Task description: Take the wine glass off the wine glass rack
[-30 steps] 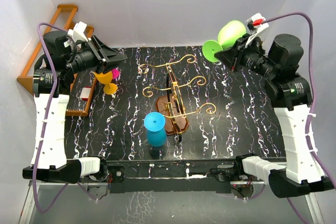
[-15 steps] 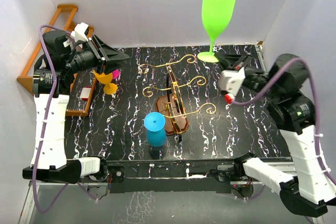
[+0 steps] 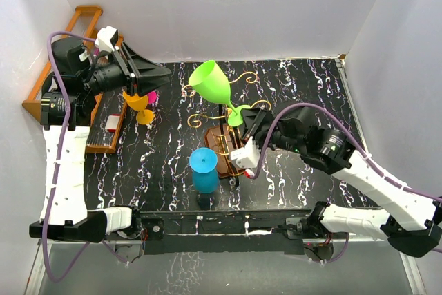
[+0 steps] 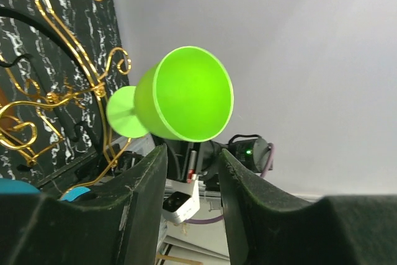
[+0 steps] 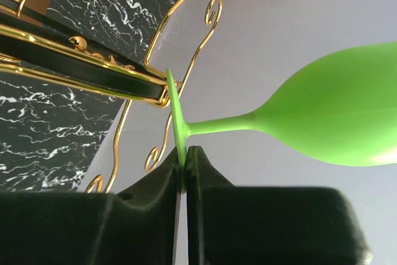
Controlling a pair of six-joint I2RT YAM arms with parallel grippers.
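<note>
Right gripper (image 5: 185,155) clamped on foot rim of green wine glass (image 3: 210,82), bowl tilted toward 10 o'clock over wine glass rack (image 3: 232,162), foot possibly touching a wire arm, left gripper (image 4: 189,161) parted, empty.

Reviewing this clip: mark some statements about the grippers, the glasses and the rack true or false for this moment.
1. The right gripper pinches the green wine glass by its foot. True.
2. The left gripper is shut on the blue glass. False: it is open and holds nothing, and the blue glass is out of its grasp.
3. The green wine glass stands upright on the table. False: it is held tilted in the air.
4. The blue glass sits by the near end of the wine glass rack. True.
</note>
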